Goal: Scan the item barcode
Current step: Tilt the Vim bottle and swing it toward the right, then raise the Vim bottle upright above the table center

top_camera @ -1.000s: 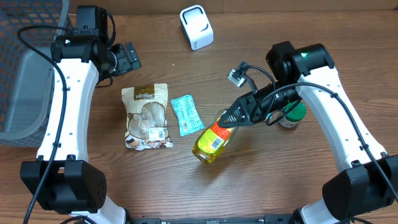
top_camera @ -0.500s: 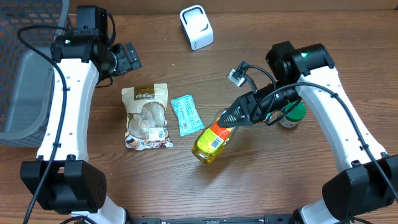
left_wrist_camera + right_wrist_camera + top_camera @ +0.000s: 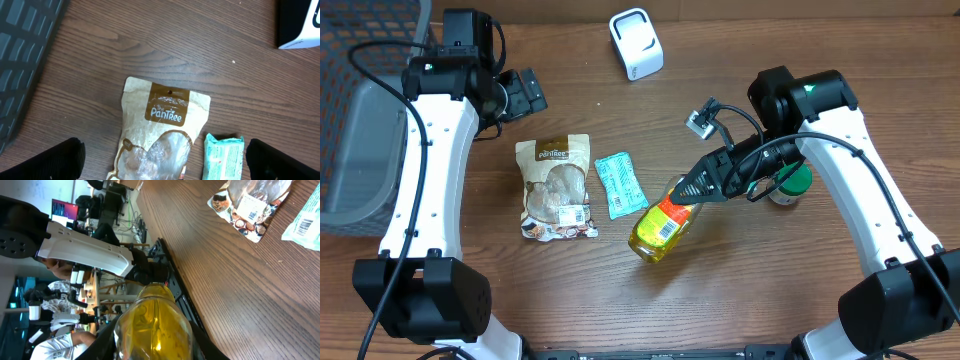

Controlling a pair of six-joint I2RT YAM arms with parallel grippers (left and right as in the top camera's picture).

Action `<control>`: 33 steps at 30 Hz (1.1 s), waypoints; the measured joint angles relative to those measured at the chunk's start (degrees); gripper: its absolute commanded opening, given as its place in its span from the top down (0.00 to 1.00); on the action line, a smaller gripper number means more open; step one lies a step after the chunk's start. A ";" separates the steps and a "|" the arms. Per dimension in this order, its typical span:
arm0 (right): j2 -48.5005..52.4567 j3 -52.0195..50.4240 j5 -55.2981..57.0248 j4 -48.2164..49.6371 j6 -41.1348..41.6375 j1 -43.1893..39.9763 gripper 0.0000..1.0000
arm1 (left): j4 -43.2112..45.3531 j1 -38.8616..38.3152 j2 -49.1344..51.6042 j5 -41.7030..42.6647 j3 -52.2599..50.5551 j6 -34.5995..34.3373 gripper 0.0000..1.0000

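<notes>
Right hand [image 3: 694, 189] pinching yellow bottle [image 3: 658, 230] (label facing up); left hand [image 3: 526, 94] spread wide near snack pouch [image 3: 556, 188].

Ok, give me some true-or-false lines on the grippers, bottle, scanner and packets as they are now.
1. The right gripper is shut on the bottle. True.
2. The left gripper holds the pouch. False: it is open and holds nothing; the pouch lies on the table.
3. The scanner stands near the table's far edge, apart from the bottle. True.
4. The bottle is in the bin. False: the bottle is over the table's middle, and the bin sits off to one side, by the left arm.
5. The teal packet lies between the pouch and the bottle. True.
</notes>
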 measured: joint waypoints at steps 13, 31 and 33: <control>0.00 0.00 -0.24 2.51 2.62 0.00 0.89 | 0.02 0.00 0.00 0.00 0.00 0.00 0.00; 0.00 0.00 5.81 15.65 18.03 0.13 0.90 | 0.00 0.00 0.00 0.00 0.00 0.00 0.00; 0.00 0.00 8.33 17.03 21.05 0.26 0.90 | 0.00 0.00 0.00 -0.02 0.00 0.00 0.00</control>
